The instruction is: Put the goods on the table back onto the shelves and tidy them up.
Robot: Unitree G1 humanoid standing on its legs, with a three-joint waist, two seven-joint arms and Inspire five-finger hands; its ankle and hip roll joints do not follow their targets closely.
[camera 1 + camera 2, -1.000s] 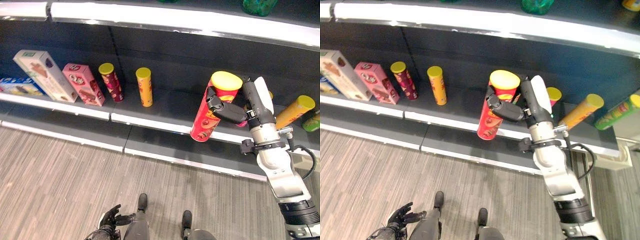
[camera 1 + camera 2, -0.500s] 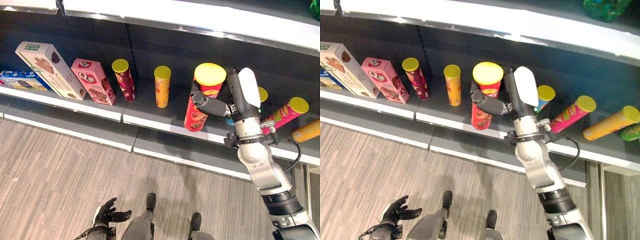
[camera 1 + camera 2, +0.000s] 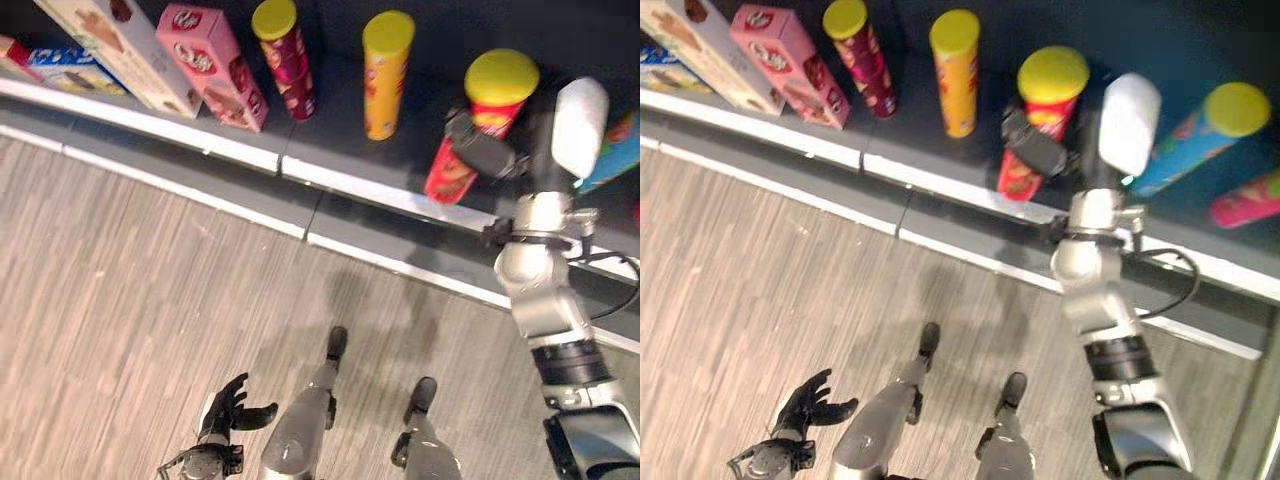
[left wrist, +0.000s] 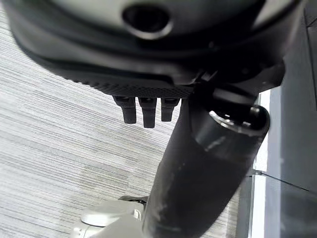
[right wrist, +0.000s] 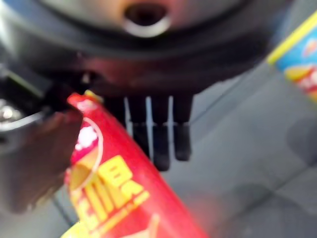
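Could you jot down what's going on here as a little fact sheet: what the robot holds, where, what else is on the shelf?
Right hand: shut on red can
Red can: yellow lid, tilted, base at the shelf front edge
Left hand: open, low over the floor, idle
Left of red can: yellow can, dark red can, pink box, pale box
Right of red can: blue can, pink can

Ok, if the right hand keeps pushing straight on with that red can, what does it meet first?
Probably the shelf's dark back wall. The right hand, shut on the red can, points into the gap between the yellow can and the blue can; depth is unclear.
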